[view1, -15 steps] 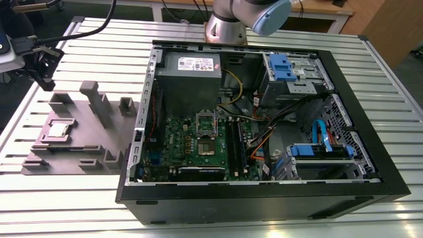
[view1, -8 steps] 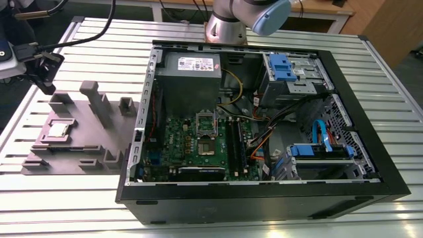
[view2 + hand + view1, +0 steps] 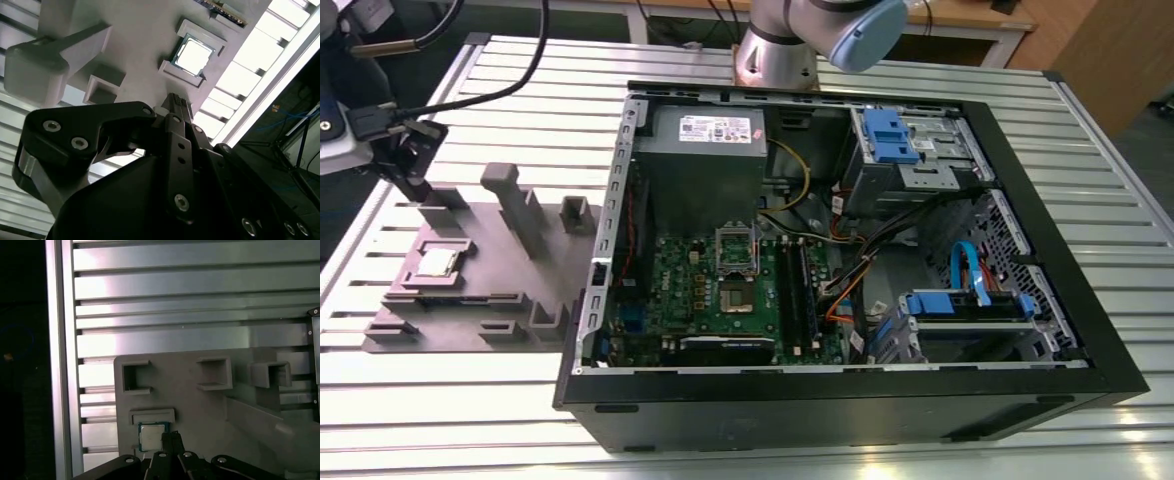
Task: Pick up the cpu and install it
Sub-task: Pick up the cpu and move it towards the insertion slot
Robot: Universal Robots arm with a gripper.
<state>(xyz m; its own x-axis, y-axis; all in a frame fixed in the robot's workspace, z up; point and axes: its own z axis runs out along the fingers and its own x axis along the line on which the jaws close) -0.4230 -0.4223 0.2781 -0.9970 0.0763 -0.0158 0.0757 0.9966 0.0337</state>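
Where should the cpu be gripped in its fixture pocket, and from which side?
By two opposite thin edges, from straight above. The cpu lies flat, metal top up, recessed in a pocket of the grey fixture; raised lips around it would likely block a sideways approach.

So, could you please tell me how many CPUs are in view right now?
1. The cpu lies in a recess of the grey holder, at the exterior view's left of the computer case. Others could be hidden.

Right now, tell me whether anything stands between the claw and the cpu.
Nothing visible does. In both wrist views the cpu lies uncovered on the grey holder, with only open space between it and the claw.
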